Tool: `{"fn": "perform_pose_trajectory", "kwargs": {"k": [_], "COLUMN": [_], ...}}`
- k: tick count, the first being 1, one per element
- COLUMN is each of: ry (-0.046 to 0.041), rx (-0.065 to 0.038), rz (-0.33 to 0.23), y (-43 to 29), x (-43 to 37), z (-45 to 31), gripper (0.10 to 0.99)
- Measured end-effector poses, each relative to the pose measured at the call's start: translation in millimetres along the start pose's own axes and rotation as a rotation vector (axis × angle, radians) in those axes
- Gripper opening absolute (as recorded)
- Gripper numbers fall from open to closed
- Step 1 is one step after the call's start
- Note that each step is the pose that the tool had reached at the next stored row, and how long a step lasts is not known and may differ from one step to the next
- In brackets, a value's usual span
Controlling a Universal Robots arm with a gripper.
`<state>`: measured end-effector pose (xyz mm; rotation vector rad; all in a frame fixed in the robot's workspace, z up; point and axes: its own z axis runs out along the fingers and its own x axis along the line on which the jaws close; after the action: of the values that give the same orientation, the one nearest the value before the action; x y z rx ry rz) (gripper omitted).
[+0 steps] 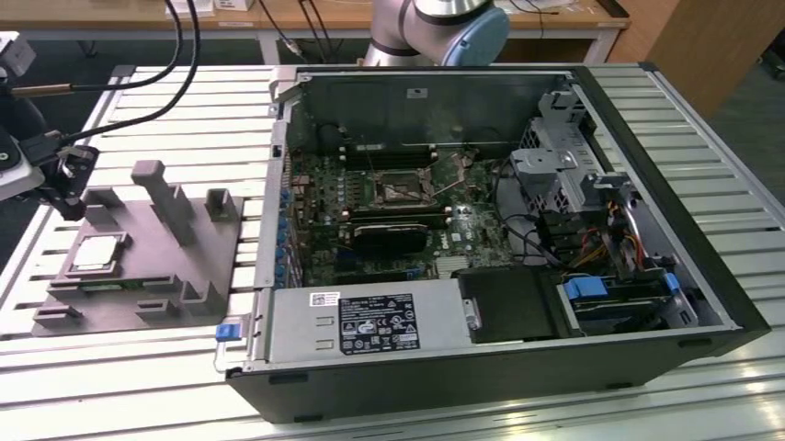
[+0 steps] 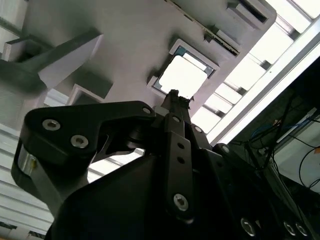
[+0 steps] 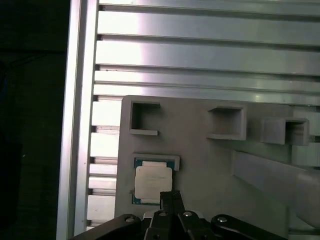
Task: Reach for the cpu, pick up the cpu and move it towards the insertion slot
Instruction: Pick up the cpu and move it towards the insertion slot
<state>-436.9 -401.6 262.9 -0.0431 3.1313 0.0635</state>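
Note:
The cpu (image 1: 98, 253), a small silvery square chip, lies in a recess of the grey plastic fixture (image 1: 184, 266) on the exterior view's left. My gripper (image 1: 72, 207) hangs just above and beside it, apart from the chip. In both wrist views the fingertips (image 3: 170, 197) (image 2: 175, 97) sit pressed together with nothing between them, close to one edge of the cpu (image 3: 153, 182) (image 2: 184, 76). The insertion slot (image 1: 399, 191), a dark square socket in a metal frame, sits on the green board inside the open computer case, well off to the exterior view's right.
The fixture (image 3: 200, 150) has upright pegs (image 1: 153, 184) close to my gripper. The open case wall (image 1: 279, 184) stands between fixture and board. A black rectangular block (image 1: 390, 234) lies near the slot. Cables (image 1: 184, 55) hang at the exterior view's left over the slatted table (image 1: 123, 377).

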Motion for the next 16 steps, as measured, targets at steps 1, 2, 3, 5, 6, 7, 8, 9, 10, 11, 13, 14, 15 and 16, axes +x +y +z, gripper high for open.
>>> {"fn": "perform_pose_trajectory", "kwargs": {"k": [1,2,3,5,6,7,8,9,10,11,13,14,15,16], "ry": [0.0004,0.0008,0.0011,0.0021,0.0025,0.0029,0.0033,0.0038,0.0043,0.0047,0.0057,0.0061,0.0066,0.0072], "rx": [0.000,0.000,0.000,0.000,0.000,0.000,0.000,0.000,0.000,0.000,0.000,0.000,0.000,0.000], "rz": [0.000,0.000,0.000,0.000,0.000,0.000,0.000,0.000,0.000,0.000,0.000,0.000,0.000,0.000], "y": [-0.1,-0.1,-0.3,-0.4,-0.5,-0.6,-0.7,-0.8,-0.9,-1.0,-1.2,-1.3,-1.3,-1.4], "x": [0.5,1.2,1.6,2.7,3.1,3.4,3.8,4.1,4.4,4.8,5.4,5.7,6.0,6.2], "z": [1.8,3.6,5.4,8.8,10.5,12.3,14.0,15.7,17.5,19.5,23.0,24.8,26.5,28.2], "gripper": [0.106,0.106,0.106,0.106,0.106,0.106,0.106,0.106,0.106,0.106,0.106,0.106,0.106,0.106]}}
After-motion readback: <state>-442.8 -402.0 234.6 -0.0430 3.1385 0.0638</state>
